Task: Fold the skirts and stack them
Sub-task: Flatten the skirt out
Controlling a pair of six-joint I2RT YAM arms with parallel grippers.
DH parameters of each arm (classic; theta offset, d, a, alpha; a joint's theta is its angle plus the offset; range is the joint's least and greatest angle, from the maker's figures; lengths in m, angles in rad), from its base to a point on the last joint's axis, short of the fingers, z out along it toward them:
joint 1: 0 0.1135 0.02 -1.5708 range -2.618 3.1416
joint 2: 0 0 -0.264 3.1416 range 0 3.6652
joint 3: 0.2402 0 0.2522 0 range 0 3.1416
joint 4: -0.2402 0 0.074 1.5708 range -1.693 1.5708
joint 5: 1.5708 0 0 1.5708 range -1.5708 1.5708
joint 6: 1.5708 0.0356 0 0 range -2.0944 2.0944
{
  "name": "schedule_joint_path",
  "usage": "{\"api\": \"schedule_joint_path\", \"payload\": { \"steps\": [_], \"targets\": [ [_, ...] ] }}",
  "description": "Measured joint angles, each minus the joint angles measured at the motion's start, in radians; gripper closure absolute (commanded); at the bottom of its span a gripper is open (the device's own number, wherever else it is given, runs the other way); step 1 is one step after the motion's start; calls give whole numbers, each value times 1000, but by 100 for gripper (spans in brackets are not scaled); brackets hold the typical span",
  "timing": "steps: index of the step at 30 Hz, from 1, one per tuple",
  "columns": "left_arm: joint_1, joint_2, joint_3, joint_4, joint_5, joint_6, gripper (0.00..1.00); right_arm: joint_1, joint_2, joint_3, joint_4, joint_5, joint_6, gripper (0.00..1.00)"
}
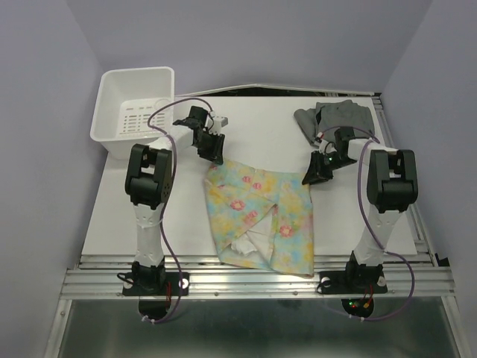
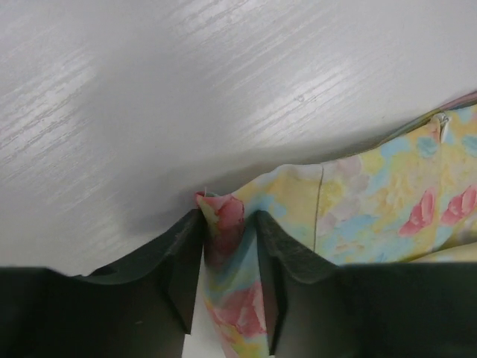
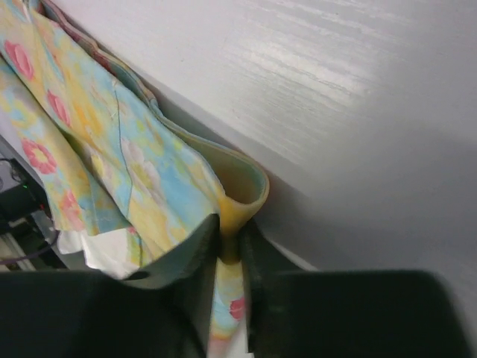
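Note:
The pastel floral skirt (image 1: 261, 216) lies partly folded in the middle of the table, its white lining showing near the front. My left gripper (image 1: 212, 154) sits at its far left corner, and in the left wrist view the jaws (image 2: 227, 224) are closing on a bunched fold of the floral skirt (image 2: 387, 194). My right gripper (image 1: 314, 174) sits at the far right corner. In the right wrist view it (image 3: 229, 239) pinches a looped edge of the floral skirt (image 3: 97, 127). The grey skirt (image 1: 339, 115) lies crumpled at the back right, behind the right gripper.
A white plastic bin (image 1: 138, 71) stands at the back left corner. The metal rail (image 1: 253, 280) carrying both arm bases runs along the near edge. The right arm's cable loops beside the grey skirt.

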State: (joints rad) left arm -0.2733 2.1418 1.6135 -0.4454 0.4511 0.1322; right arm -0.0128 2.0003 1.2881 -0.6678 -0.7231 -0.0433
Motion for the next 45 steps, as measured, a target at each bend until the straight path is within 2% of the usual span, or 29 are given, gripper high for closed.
{"api": "schedule_joint_path", "payload": {
  "steps": [2,3,5,11,18,21,24,26,29,35,41,45],
  "targets": [
    [0,13,15,-2,9,-2,79,0,6,-2,5,0,3,99],
    [0,16,21,0,17,2,89,0,7,-2,7,4,10,99],
    [3,14,28,0,29,5,100,0,7,0,12,8,7,99],
    [16,-58,47,19,44,47,100,-6,-36,105,2,37,5,99],
    [24,-430,0,196,34,142,100,-12,-283,292,78,97,-19,99],
    [22,-656,-114,347,39,196,100,-11,-401,289,131,105,-27,99],
    [17,-865,-292,517,57,237,100,-6,-551,217,244,114,-35,99],
    [14,-982,-445,638,72,261,100,-3,-645,137,311,121,-47,99],
    [12,-1078,-597,697,86,287,100,-2,-750,50,351,130,-63,99],
    [12,-1117,-655,692,91,278,100,0,-834,-34,369,140,-79,99],
    [12,-1299,-667,634,137,195,100,1,-909,-26,301,117,-84,99],
    [12,-1339,-627,575,158,150,100,1,-926,41,263,111,-91,99]
  ]
}}
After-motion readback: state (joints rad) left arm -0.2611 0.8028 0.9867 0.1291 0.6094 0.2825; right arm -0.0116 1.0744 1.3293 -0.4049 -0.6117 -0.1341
